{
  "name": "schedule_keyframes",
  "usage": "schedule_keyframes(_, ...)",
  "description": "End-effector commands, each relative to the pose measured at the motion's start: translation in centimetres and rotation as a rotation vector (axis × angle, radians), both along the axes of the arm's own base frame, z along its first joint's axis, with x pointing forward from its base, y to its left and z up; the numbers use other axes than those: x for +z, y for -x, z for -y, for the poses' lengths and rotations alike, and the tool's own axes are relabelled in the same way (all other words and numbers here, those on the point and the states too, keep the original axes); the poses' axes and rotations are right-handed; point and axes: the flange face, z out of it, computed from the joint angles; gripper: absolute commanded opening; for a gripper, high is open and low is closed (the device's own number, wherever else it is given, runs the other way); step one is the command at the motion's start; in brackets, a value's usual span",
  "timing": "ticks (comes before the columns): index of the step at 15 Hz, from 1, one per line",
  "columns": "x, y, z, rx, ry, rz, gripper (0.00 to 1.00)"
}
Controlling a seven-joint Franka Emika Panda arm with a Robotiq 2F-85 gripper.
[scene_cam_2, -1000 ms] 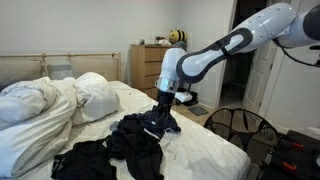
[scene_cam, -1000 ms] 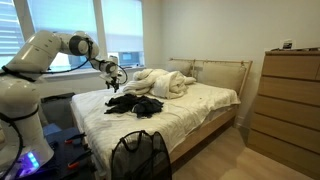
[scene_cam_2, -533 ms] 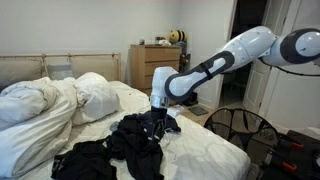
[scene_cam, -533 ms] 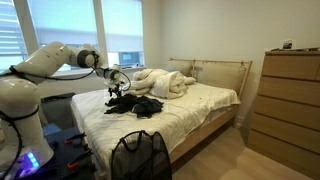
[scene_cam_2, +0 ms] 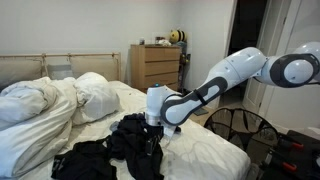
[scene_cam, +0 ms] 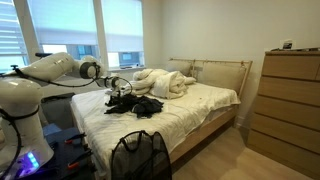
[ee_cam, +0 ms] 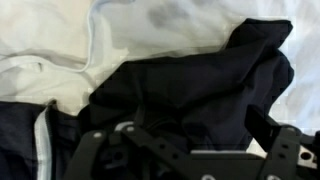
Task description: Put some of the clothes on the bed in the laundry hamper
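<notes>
The wide bed with a light wooden frame and white sheet [scene_cam: 207,106] fills the middle of the room in both exterior views [scene_cam_2: 205,160]. Beside the bed's head, against the wall, stands a tall light wooden dresser [scene_cam: 290,98]. A white jointed robot arm [scene_cam: 52,70] reaches in over the bed's side, bent low in an exterior view [scene_cam_2: 228,78]. A puffy cream-white duvet [scene_cam: 166,82] lies bunched near the bed's headboard [scene_cam_2: 45,112]. The black and dark fabric clothes [scene_cam: 137,104] sprawl in a loose heap on the sheet, between the duvet and the bed's foot [scene_cam_2: 115,152]. The round black mesh laundry hamper with thin arched handles [scene_cam: 139,158] stands on the floor just off the bed's foot [scene_cam_2: 240,124]. The black end effector [scene_cam_2: 152,132] sits low at the edge of the heap [scene_cam: 118,93]; in the wrist view its jaws stand wide apart over dark folds [ee_cam: 200,85], gripping nothing [ee_cam: 190,152].
</notes>
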Motion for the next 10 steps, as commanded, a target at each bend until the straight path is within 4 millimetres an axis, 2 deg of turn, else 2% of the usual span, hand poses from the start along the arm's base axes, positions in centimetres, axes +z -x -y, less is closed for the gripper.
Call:
schedule_keyframes(1,-2.0,-0.3,-1.0,0.058,0.050,0.044,1.00)
schedule_keyframes(4,-3.2,-0.2,-1.7,0.069,0.055,0.067,1.00)
schedule_keyframes(8,-3.4,-0.7,-2.0,0.066,0.051,0.092,1.00)
schedule_keyframes(9,-3.2,-0.9,-1.9,0.062,0.049,0.097,0.75)
schedule_keyframes(10,-3.0,-1.1,-1.9,0.057,0.043,0.108,0.72)
